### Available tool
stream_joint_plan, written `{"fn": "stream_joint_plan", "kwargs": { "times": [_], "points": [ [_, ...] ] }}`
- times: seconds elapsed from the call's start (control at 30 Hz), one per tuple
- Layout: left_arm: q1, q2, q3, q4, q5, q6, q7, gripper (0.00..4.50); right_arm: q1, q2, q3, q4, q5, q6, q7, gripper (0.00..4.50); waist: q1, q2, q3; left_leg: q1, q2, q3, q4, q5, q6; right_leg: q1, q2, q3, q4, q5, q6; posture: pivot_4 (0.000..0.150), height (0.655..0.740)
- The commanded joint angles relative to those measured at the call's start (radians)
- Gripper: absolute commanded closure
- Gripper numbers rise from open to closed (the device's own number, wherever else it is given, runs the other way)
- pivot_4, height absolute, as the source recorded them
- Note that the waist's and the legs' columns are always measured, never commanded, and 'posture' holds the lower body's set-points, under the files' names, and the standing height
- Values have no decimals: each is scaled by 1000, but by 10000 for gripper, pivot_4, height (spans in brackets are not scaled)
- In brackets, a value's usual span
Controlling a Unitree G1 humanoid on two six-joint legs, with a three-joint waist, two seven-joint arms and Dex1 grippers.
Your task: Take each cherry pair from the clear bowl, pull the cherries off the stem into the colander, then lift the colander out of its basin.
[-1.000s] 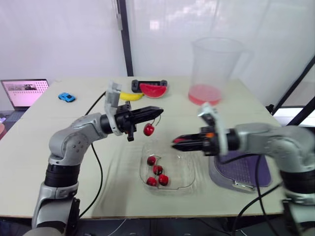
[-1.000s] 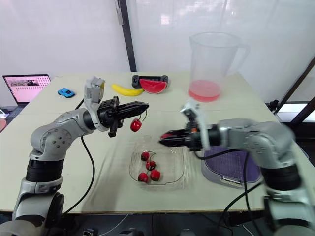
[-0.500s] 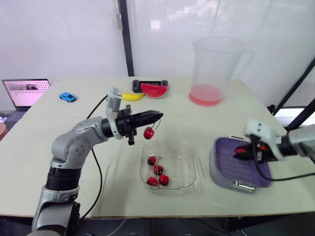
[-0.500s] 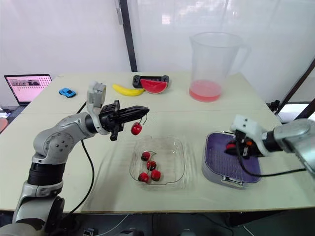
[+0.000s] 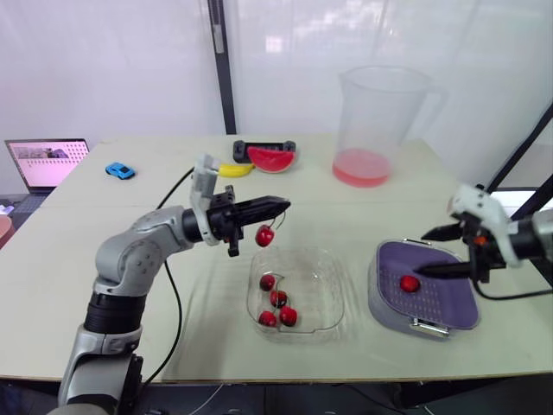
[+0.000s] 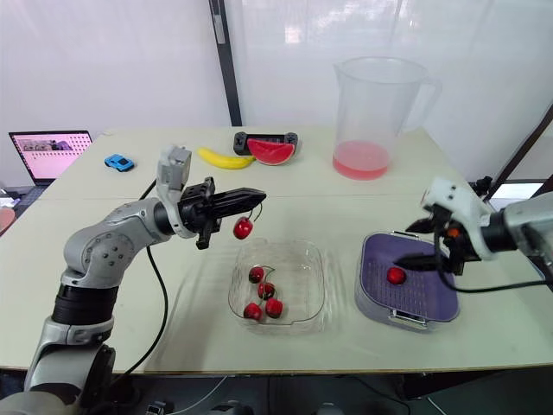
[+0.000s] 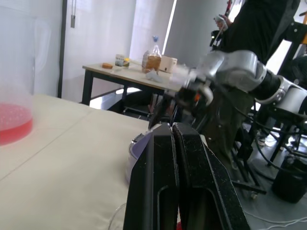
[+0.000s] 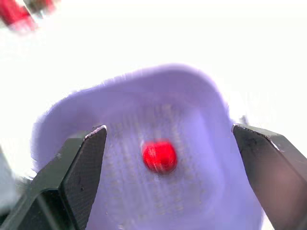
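My left gripper is pinched tight on a stem, and one cherry dangles over the bowl's 11 o'clock corner. Four cherries lie in the bowl. The colander sits at the bowl's 3 o'clock, with a loose cherry on its floor. My right gripper hangs over it, spread wide and holding nothing.

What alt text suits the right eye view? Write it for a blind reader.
The left gripper holds a hanging cherry by its stem, raised beside the clear bowl, where more cherries lie. The right gripper, fingers open, hovers over the purple colander, which holds one loose cherry.
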Motion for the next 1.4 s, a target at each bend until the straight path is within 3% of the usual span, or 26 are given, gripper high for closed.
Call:
{"fn": "stream_joint_plan", "kwargs": {
  "times": [0.03,0.23,0.47,0.67,0.77,0.87,1.2,1.3,1.4],
  "points": [
    [-39,-18,15,-8,-18,-13,2,45000,-91,133,-57,-115,205,151,-63,264,-5,0,0,0,0,0,0,0,0,0,0,0,0,0,0,1500,7400],
    [-56,-69,-7,-12,-12,-15,15,45000,-192,519,-4,-256,356,296,-367,264,-2,-1,0,0,1,-1,0,0,0,0,0,0,1,0,0,1500,7400],
    [-45,-83,-10,-29,-9,-15,34,45000,-231,764,21,-247,427,323,-541,264,-2,-1,0,-4,-1,-3,4,1,-2,-2,-1,-2,1,1,1,1500,7400],
    [-44,-89,-10,-38,-9,-17,44,45000,-250,846,37,-214,432,324,-622,264,-5,-1,0,-4,-1,-3,2,1,-2,-3,0,-2,2,1,1,1500,7400],
    [-44,-97,-7,-39,-10,-22,51,45000,-259,871,44,-205,437,326,-642,8927,-5,-1,0,-3,-1,-3,2,1,-2,-3,0,-2,3,1,1,1500,7400],
    [-44,-101,-7,-38,-12,-19,55,45000,-262,877,50,-204,434,320,-649,22972,-6,-1,0,-4,-1,-3,2,1,-2,-3,0,-2,2,1,1,1500,7400],
    [-38,-106,-7,-38,-12,-21,63,45000,-258,883,47,-208,447,317,-665,22972,-7,-1,0,-4,-1,-3,2,1,-2,-3,0,-3,3,1,1,1500,7400],
    [-40,-107,-8,-35,-10,-24,62,45000,-257,876,52,-208,441,311,-660,34436,-7,-1,0,-4,-1,-3,2,1,-2,-3,0,-3,3,1,1,1500,7400],
    [-39,-107,-5,-37,-12,-22,64,45000,-253,872,57,-217,444,309,-650,35279,-7,-1,0,-4,-1,-3,2,1,-2,-3,0,-3,3,1,1,1500,7400]
  ]
}}
